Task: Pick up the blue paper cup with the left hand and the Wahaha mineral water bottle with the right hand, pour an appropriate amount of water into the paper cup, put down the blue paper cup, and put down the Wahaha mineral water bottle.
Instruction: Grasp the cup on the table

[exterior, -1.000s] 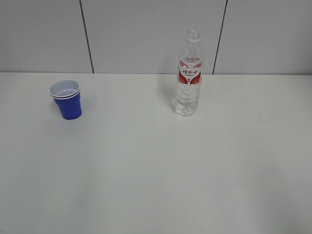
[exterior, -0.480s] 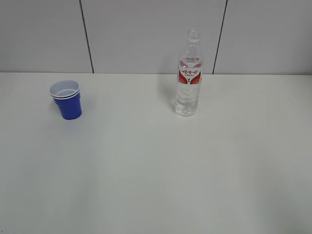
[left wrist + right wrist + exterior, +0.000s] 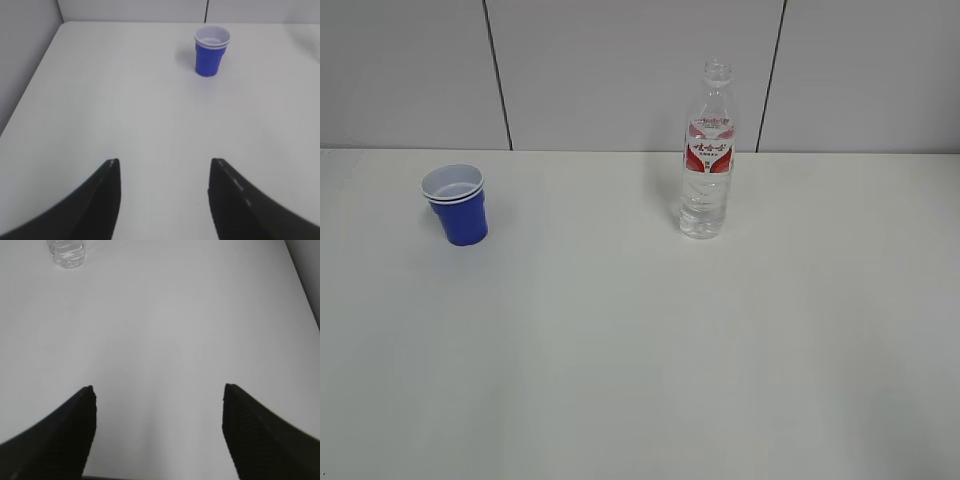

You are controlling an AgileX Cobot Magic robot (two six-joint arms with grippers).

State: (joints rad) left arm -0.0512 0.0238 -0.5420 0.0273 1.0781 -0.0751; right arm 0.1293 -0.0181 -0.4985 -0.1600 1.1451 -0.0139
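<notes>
The blue paper cup (image 3: 457, 205) stands upright at the table's left; the left wrist view shows the cup (image 3: 211, 50) far ahead, slightly right. The Wahaha mineral water bottle (image 3: 708, 150), uncapped and holding clear water (image 3: 703, 212) low down, stands upright at centre back. Only its base (image 3: 65, 252) shows at the top left of the right wrist view. My left gripper (image 3: 164, 165) is open over bare table, well short of the cup. My right gripper (image 3: 158, 390) is open wider, empty, far from the bottle. Neither arm appears in the exterior view.
The white table (image 3: 640, 340) runs back to a grey panelled wall (image 3: 620, 70). A grey side wall (image 3: 22, 55) borders the table's left edge, and the table's right edge (image 3: 302, 285) shows in the right wrist view.
</notes>
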